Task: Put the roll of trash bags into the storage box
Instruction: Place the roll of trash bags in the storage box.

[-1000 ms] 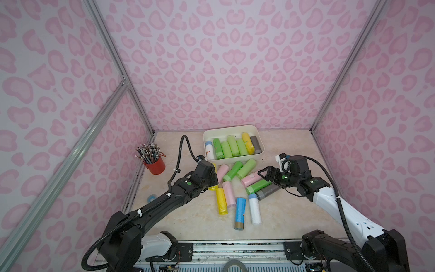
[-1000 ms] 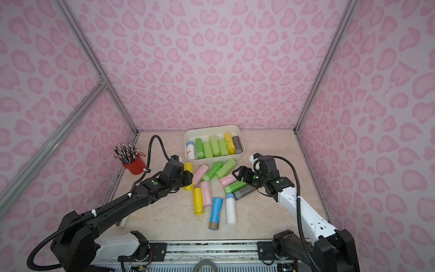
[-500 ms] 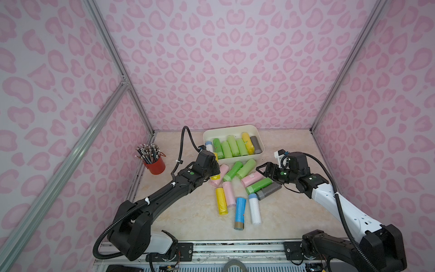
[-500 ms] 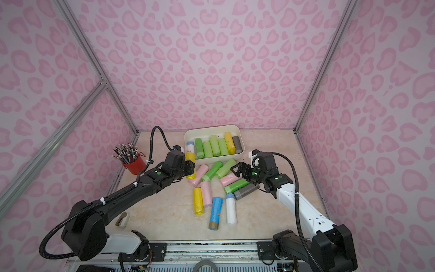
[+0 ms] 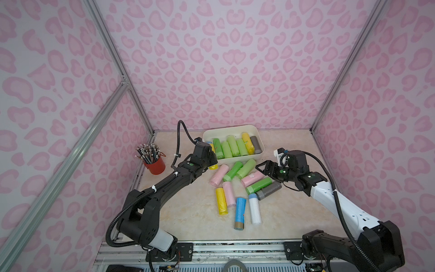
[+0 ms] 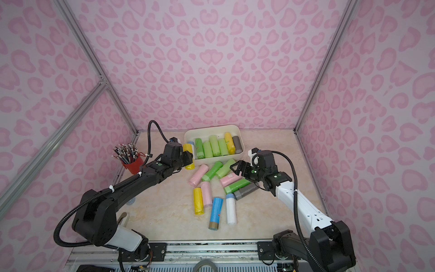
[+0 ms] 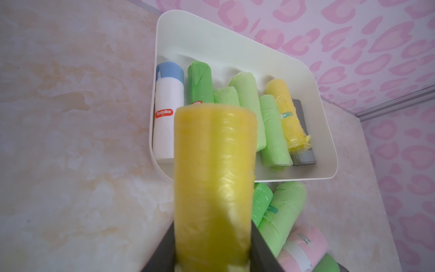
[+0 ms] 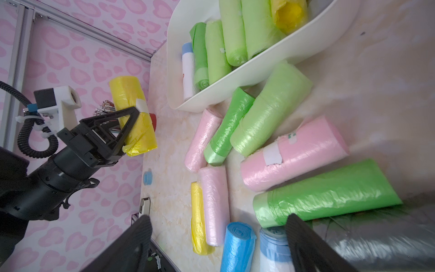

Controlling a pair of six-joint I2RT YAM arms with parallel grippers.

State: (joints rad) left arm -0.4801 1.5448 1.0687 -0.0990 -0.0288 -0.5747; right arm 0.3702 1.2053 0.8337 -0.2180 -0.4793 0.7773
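Seven rolls (image 7: 247, 99) are already lying side by side in the storage box (image 5: 230, 131), and I am bringing one more. My left tool (image 6: 188, 158) is pressing narrow around the middle of the yellow roll (image 7: 214, 176). I am holding this roll clear of the tabletop (image 5: 188, 212), at the near corner of the box on my left side, not yet fully over the inside. I am gripping it across the middle, I think, so that it is not tipping and is pointing the same way as the row inside. That row is filling the width of the box, so I judge the roll is going on top of it or onto the bare strip behind.

My right tool (image 5: 262, 170) is standing wide and empty, hovering just above the pink roll (image 5: 251, 178) and the green roll (image 5: 259, 184) of the loose pile (image 5: 240, 169). I judge it is waiting for the next pick while the left arm is working at the box.

Compared with one second earlier, my left tool is no longer sitting low at the left edge of the pile: it is now raised and nearer to the box. My right tool is hardly shifting, and the pile is lying as before.
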